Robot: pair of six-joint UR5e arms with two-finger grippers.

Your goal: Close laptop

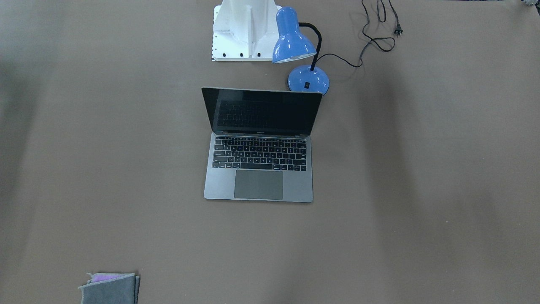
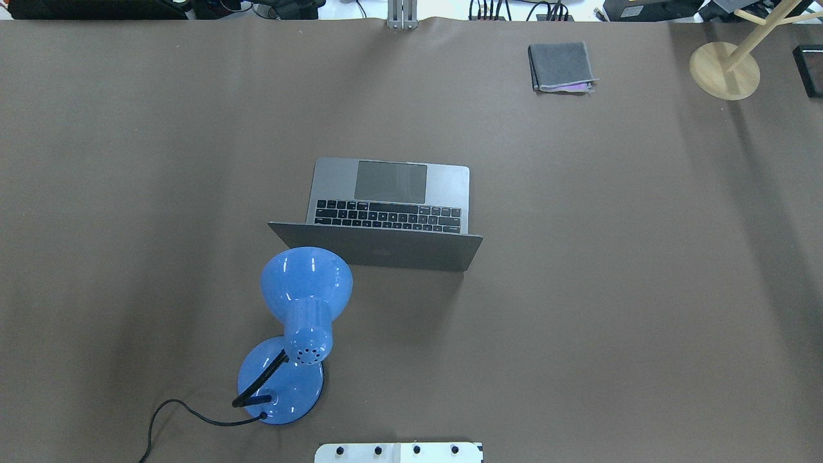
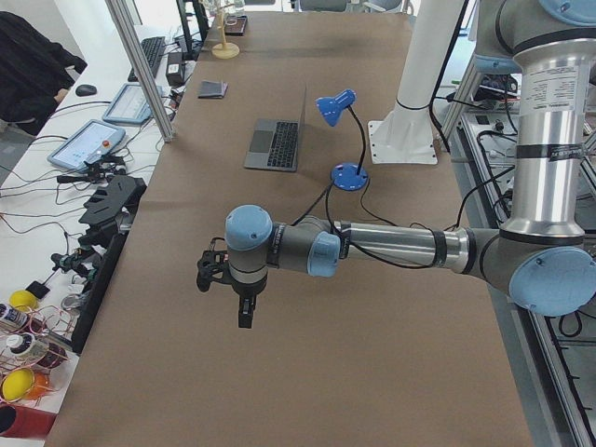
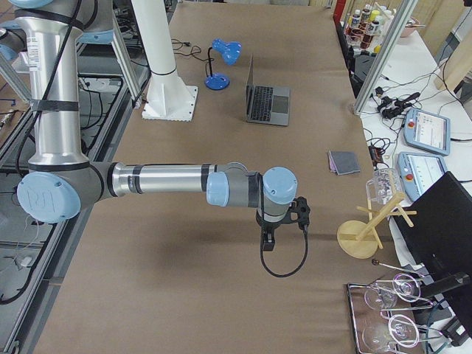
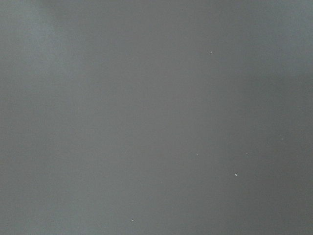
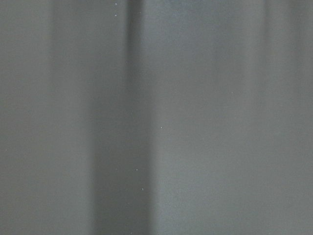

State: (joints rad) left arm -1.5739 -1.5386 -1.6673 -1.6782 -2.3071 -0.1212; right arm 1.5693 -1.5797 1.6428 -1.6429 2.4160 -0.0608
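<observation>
The space-grey laptop stands open in the middle of the table, its black screen upright and its keyboard facing away from the robot. It also shows in the overhead view, the exterior left view and the exterior right view. My left gripper hangs over bare table far from the laptop, at the table's left end. My right gripper hangs over bare table at the right end. Both show only in the side views, so I cannot tell whether they are open or shut. Both wrist views show only brown table surface.
A blue desk lamp stands just behind the laptop's lid on the robot's left, its black cord trailing on the table. A folded grey cloth lies at the far right. A wooden stand is at the far right corner. The white robot base is behind the lamp.
</observation>
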